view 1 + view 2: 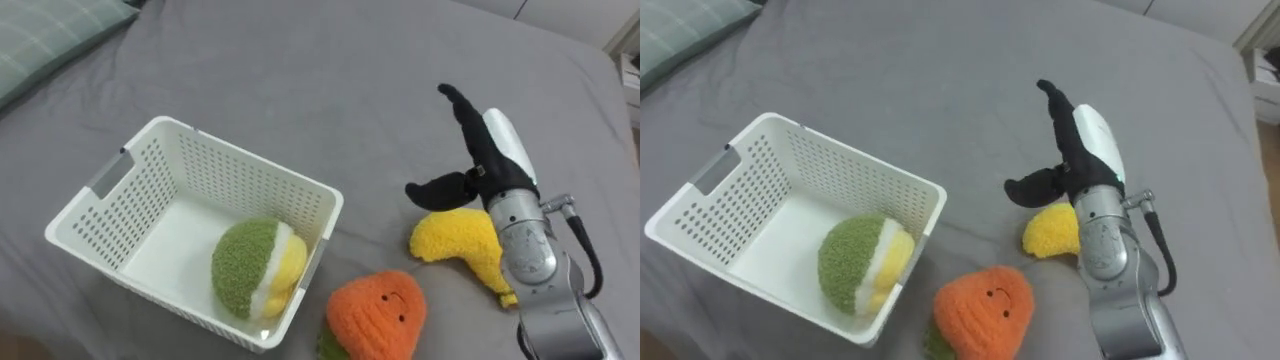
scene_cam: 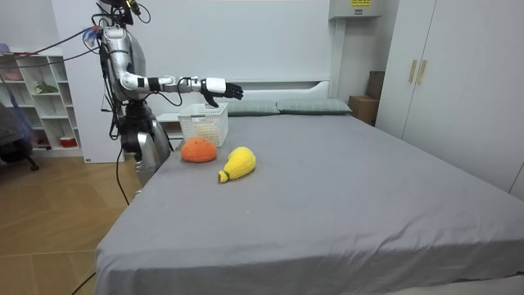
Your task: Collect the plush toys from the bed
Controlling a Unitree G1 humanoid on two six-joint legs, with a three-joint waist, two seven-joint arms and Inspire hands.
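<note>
**Item 1: yellow plush toy** (image 1: 455, 240). Curved, fleecy and banana-like. It lies on the grey bed (image 1: 300, 80), to the right of the white basket (image 1: 230, 170) and apart from it, partly under the robot's right wrist. Judged light, soft and squashy, neither fragile nor slippery. The best hold is probably round the thick middle, where the pile gives under the fingers.

**Item 2: orange plush toy** (image 1: 378, 312). Rounded, with a stitched face and a green tuft at its near edge. It lies on the bed just beside the basket's near right corner, left of the yellow toy. Likely handles the same way, taken over the domed top.

**Item 3: green-and-yellow plush ball** (image 1: 255, 268). Already in the basket, against its right wall.

**Right robot hand** (image 1: 490, 160). Hovers over the yellow toy's far side with fingers straight, thumb spread to the left, holding nothing.

**Basket.** Perforated plastic with a grey handle at its left end. Looks stiff and light.

**Pillow** (image 1: 50, 40). Far left corner of the bed.
</note>
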